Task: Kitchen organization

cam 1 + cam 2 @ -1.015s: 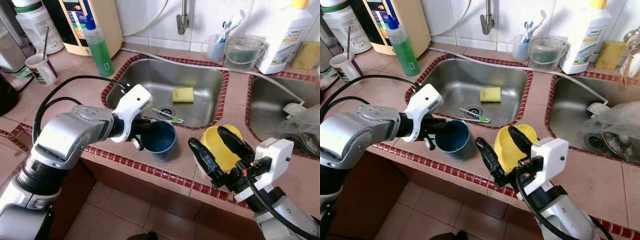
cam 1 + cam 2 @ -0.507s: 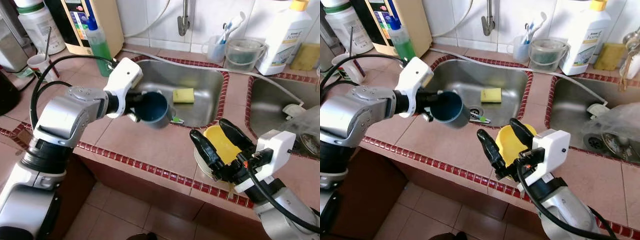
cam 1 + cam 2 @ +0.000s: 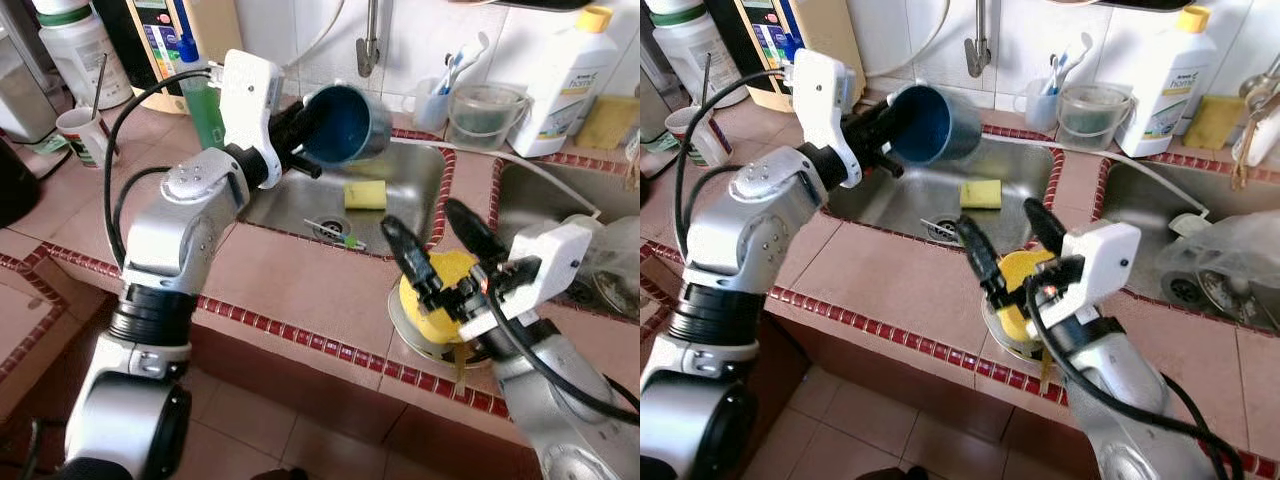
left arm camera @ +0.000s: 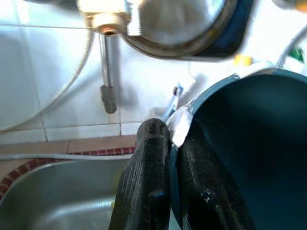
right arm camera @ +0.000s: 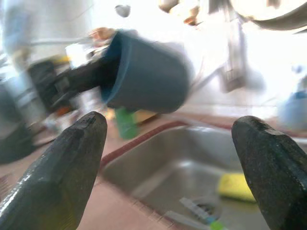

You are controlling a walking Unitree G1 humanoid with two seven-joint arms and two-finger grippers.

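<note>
1. Left gripper [image 3: 305, 135] pinches the rim of the blue cup [image 3: 345, 122], one finger inside, one outside. Cup hangs in the air above the back-left corner of the left sink [image 3: 290, 205], tipped on its side.
2. Cup's long axis runs roughly level: mouth faces back toward the left wrist, base toward the faucet [image 3: 369, 45] and tiled wall.
3. Right gripper [image 3: 432, 240] holds nothing, fingers spread wide, hovering just over the yellow cup [image 3: 440, 300] on the counter ledge between the two sinks.
4. Key relation: blue cup is up and to the robot's left of the right gripper, well apart. Left arm owns it; right arm is nearer the yellow cup.
5. In the sink under the cup: yellow sponge [image 3: 365, 193], toothbrush [image 3: 332, 230] near the drain.
6. Judgement: likely a carry toward the back ledge or a rack overhead; destination not visible. Rim pinch on a tilted cup could slip.
</note>
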